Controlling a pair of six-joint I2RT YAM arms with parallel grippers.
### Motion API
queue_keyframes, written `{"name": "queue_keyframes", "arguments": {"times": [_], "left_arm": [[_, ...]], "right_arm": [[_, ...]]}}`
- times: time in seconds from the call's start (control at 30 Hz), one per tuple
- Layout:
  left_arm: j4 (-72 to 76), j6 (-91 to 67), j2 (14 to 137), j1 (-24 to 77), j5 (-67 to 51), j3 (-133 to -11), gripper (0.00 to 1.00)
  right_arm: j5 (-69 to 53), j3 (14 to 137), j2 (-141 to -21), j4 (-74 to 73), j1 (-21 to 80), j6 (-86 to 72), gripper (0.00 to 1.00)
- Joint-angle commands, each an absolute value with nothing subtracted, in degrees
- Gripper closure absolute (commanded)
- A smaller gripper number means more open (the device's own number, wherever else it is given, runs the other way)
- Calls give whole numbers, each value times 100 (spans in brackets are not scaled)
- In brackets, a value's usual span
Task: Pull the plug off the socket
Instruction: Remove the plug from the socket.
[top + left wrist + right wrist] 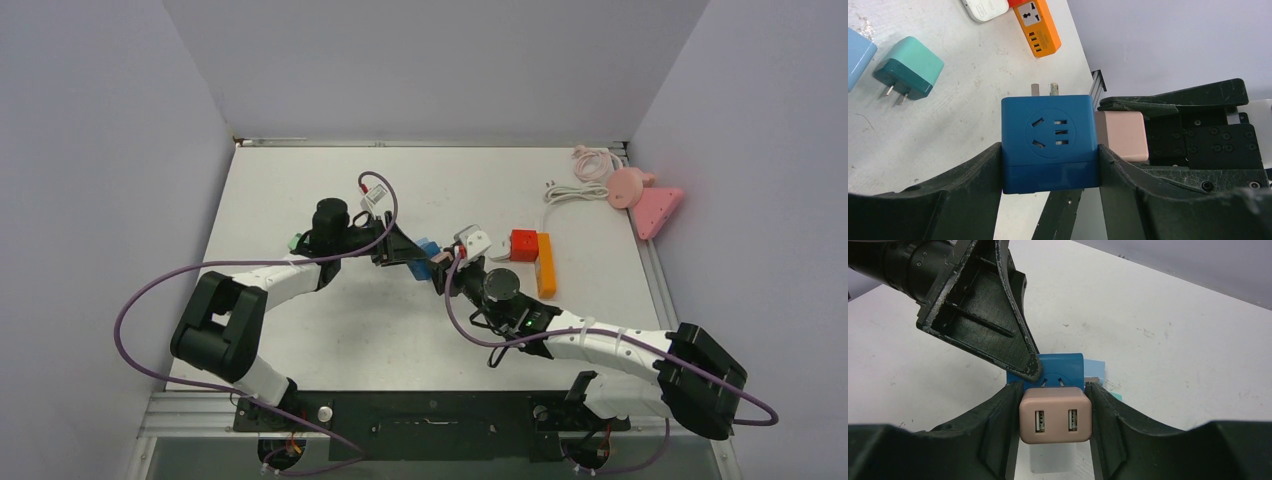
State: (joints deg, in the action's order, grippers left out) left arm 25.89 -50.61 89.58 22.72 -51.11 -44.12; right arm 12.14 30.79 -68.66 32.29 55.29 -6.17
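A dark blue socket cube [1048,145] is clamped between my left gripper's [1049,162] jaws and held above the table. A pink two-port USB plug [1055,415] sits against the cube's side, clamped in my right gripper [1055,412]. In the right wrist view the cube's own metal prongs show at the cube's right side. In the left wrist view the pink plug [1120,135] adjoins the cube's right face. In the top view both grippers meet mid-table at the cube [425,248] and the plug [441,261].
An orange power strip [545,265] with a red cube [523,245] and a white adapter [475,240] lies just right of the grippers. A teal plug [909,67] and a light blue block [855,55] lie below. Pink items [650,205] and a white cable [575,190] sit far right.
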Motion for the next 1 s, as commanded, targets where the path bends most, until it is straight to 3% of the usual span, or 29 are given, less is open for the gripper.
{"name": "queue_keyframes", "arguments": {"times": [0.0, 0.23, 0.43, 0.57, 0.73, 0.97], "left_arm": [[2691, -4947, 8892, 2373, -5243, -4613, 100], [2416, -4607, 8691, 2374, -5082, -4644, 100], [2352, -4481, 8596, 2382, -5030, -4649, 100], [2330, -4448, 8587, 2382, -5030, -4649, 100], [2301, -4432, 8570, 2382, -4997, -4658, 100], [1854, -4270, 8611, 2342, -4758, -4742, 100]], "right_arm": [[1210, 3344, -6990, 3539, 5580, -546, 95], [716, 3307, -7023, 3589, 5251, -875, 95], [-664, 3217, -7098, 3798, 4425, -1570, 95], [-960, 3289, -7273, 3789, 4279, -1624, 95], [-701, 3288, -7283, 3733, 4417, -1459, 95], [787, 3327, -7267, 3522, 5207, -715, 95]]}}
